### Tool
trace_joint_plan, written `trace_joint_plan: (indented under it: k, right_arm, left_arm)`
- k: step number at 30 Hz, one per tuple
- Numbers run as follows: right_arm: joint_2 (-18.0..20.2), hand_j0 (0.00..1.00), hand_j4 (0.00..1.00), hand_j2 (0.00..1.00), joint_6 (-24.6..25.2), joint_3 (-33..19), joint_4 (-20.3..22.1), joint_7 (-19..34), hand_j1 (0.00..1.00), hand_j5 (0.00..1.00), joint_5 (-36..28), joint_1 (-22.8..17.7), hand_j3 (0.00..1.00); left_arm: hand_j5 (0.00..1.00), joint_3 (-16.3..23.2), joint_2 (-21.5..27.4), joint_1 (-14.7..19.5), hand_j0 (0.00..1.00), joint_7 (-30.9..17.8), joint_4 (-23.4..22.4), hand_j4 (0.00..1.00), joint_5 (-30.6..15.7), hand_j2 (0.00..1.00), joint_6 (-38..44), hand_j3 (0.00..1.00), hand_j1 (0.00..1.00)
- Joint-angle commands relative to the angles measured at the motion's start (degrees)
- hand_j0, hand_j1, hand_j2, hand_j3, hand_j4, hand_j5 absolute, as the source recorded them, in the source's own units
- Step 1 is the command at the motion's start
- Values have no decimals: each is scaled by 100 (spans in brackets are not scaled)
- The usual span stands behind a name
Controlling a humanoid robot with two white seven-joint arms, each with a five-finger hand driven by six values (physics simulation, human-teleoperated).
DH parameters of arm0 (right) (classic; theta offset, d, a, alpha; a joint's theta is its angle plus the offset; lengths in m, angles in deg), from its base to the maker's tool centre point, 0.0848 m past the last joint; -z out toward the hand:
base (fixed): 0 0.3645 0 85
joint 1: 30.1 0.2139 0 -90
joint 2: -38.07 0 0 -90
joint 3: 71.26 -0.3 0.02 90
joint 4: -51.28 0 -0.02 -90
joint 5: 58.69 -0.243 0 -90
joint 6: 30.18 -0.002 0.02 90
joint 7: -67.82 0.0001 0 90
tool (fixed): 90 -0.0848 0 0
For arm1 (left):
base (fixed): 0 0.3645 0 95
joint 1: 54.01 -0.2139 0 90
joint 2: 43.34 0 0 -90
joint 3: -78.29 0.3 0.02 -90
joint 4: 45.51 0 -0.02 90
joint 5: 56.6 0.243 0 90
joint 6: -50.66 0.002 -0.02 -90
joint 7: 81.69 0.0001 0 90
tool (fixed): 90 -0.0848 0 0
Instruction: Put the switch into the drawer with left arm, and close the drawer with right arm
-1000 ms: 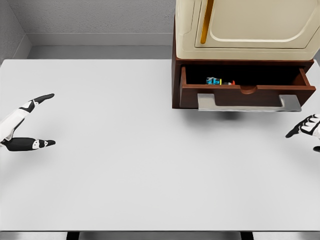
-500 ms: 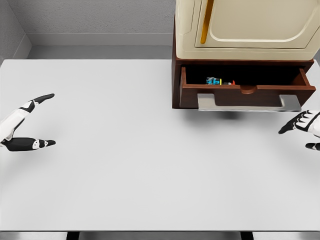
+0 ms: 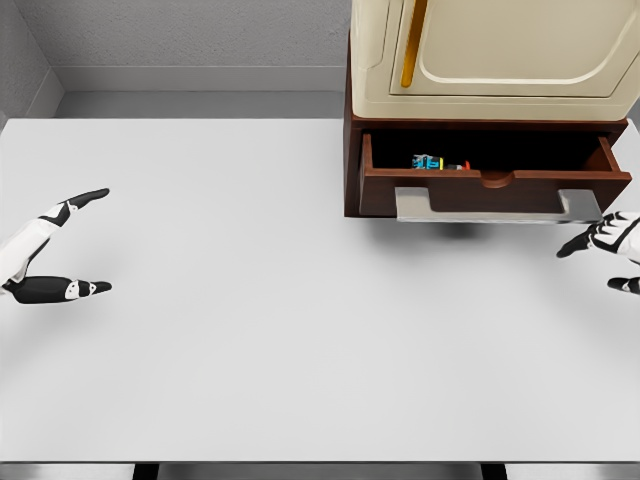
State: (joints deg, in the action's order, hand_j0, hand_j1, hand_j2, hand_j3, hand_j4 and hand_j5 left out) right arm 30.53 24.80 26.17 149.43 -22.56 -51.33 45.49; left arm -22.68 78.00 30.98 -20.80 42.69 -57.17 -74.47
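The brown drawer [image 3: 480,188] stands pulled out below a cream cabinet [image 3: 500,55] at the back right. The small multicoloured switch [image 3: 436,162] lies inside it, left of the middle. A grey handle [image 3: 497,208] runs along the drawer's front. My right hand [image 3: 606,250] hovers open just below and to the right of the handle's right end, not touching it. Near the left edge of the table my left hand [image 3: 70,240] rests open and holds nothing.
The white table [image 3: 260,320] stretches between the two hands. A grey wall and floor strip run behind the table. The cabinet blocks the back right corner.
My right hand has risen and moved toward the drawer's right end. The left hand, the drawer and the switch have stayed where they were.
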Motion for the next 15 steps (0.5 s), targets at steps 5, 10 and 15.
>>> trace_joint_plan:
  k: [5,10,15]
  right_arm:
    - [-28,74,74,74,1,-14,11,-14,74,74,-103,70,74]
    - [-28,74,74,74,1,-5,134,-5,74,74,-297,70,74]
    - [-19,74,74,74,1,-5,108,-5,74,74,-411,70,74]
  left_arm:
    - [100,-54,12,-44,100,2,4,100,-48,100,13,100,100]
    - [100,-80,4,-53,100,2,4,100,-48,100,13,100,100]
    - [100,-80,4,-53,100,2,4,100,-48,100,13,100,100]
